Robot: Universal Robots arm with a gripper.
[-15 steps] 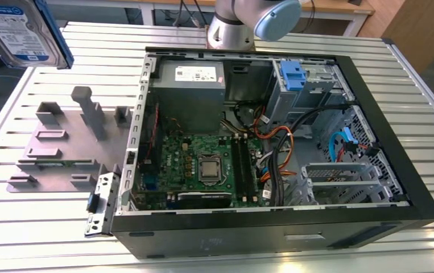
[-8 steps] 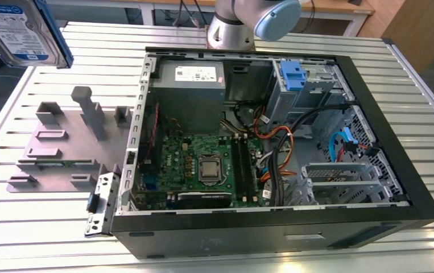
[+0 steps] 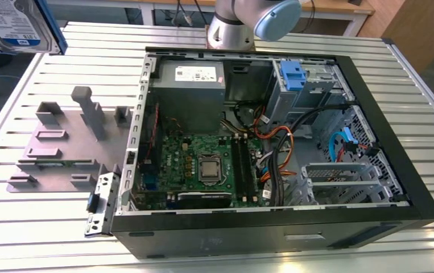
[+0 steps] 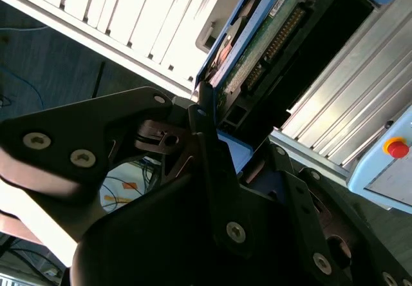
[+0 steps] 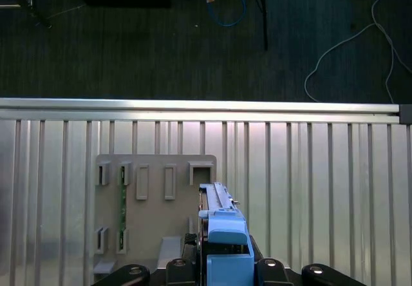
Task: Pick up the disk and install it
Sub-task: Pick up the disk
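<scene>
The disk [image 3: 12, 25], a silver drive with a white-and-blue label and a blue side bracket, hangs in the air at the far corner on the exterior view's left, above the table edge. In the first wrist view the disk [image 5: 222, 225] shows edge-on with its blue bracket, clamped in my gripper [image 5: 222, 266]. The second wrist view has the disk's green circuit-board side [image 4: 257, 54] rising out of the black gripper [image 4: 207, 131], which is shut on it. The open computer case [image 3: 399, 170] lies well away on the table.
A grey fixture plate [image 3: 65, 142] with upright holders lies beside the case; it appears below the disk as the fixture plate [image 5: 154, 196]. Inside the case are a power-supply box [image 3: 190, 85], a motherboard [image 3: 201, 165] and a drive cage with blue latch [image 3: 291, 74]. Cables lie on the floor [image 5: 347, 60].
</scene>
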